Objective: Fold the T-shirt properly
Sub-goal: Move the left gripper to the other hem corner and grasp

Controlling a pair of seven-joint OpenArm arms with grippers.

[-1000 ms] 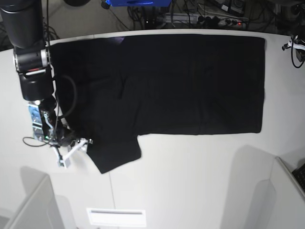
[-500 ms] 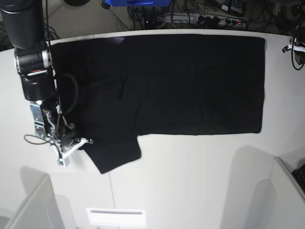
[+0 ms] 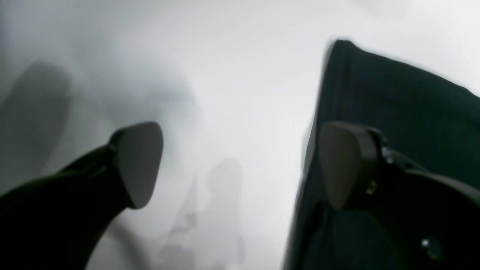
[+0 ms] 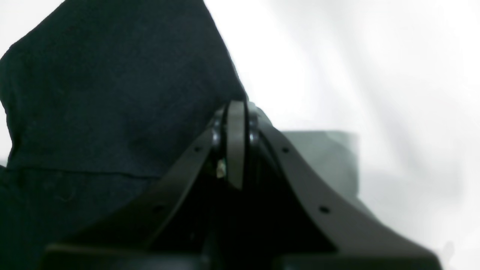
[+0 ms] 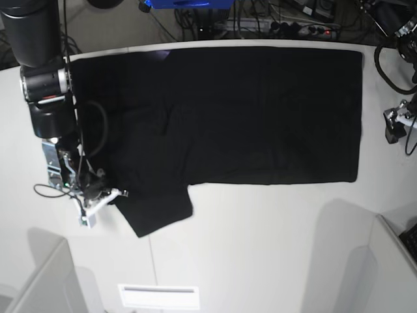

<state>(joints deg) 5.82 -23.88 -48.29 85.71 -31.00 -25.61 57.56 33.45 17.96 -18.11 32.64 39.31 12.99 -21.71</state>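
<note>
The black T-shirt (image 5: 247, 111) lies spread flat on the white table (image 5: 260, 241), with no print showing. One sleeve (image 5: 159, 208) sticks out toward the front left. My right gripper (image 5: 112, 194) is at the left edge of that sleeve. In the right wrist view the gripper (image 4: 236, 112) is shut, with the sleeve cloth (image 4: 112, 93) reaching its tips. My left gripper (image 5: 394, 125) hangs at the table's right edge, just right of the shirt's hem. In the left wrist view it (image 3: 240, 165) is open and empty, with the shirt's edge (image 3: 393, 105) by its right finger.
Cables and a power strip (image 5: 306, 27) lie beyond the table's far edge. A white label (image 5: 158, 297) sits at the front edge. Grey partitions stand at the front left (image 5: 39, 280) and the front right (image 5: 391, 267).
My left arm has come into the base view at the right edge. My right gripper has closed at the sleeve. The shirt has not moved.
</note>
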